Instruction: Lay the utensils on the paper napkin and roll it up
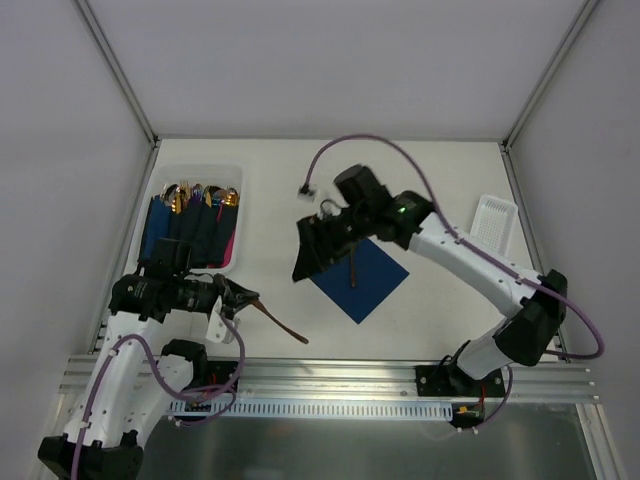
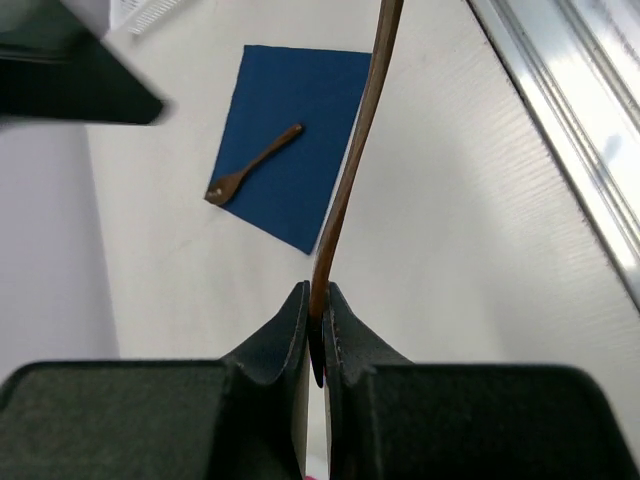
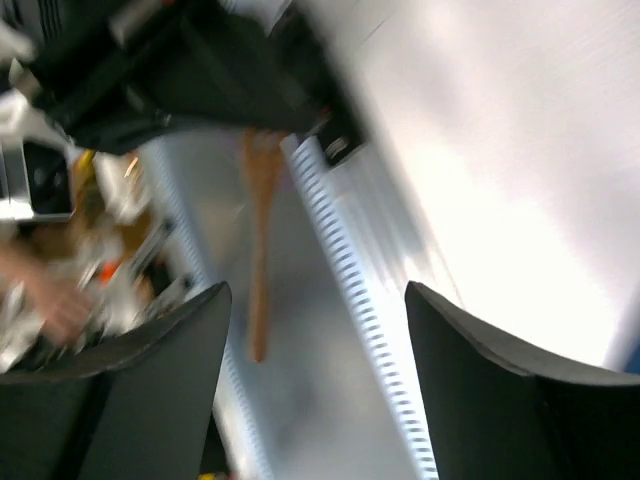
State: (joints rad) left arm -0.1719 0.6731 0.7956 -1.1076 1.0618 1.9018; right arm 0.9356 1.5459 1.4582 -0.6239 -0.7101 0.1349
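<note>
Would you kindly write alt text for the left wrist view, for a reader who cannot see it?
The left end effector is shut on a slim bronze utensil that runs up out of frame. Beyond it, on the white table, a navy napkin lies flat with a second utensil resting diagonally on it.

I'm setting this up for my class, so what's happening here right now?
The left gripper, jaws shut, holds a bronze utensil by one end, off to the side of the navy napkin. A second utensil already lies on that napkin. The right gripper hovers over it with jaws open, holding nothing. The napkin is flat, not yet rolled.
</note>
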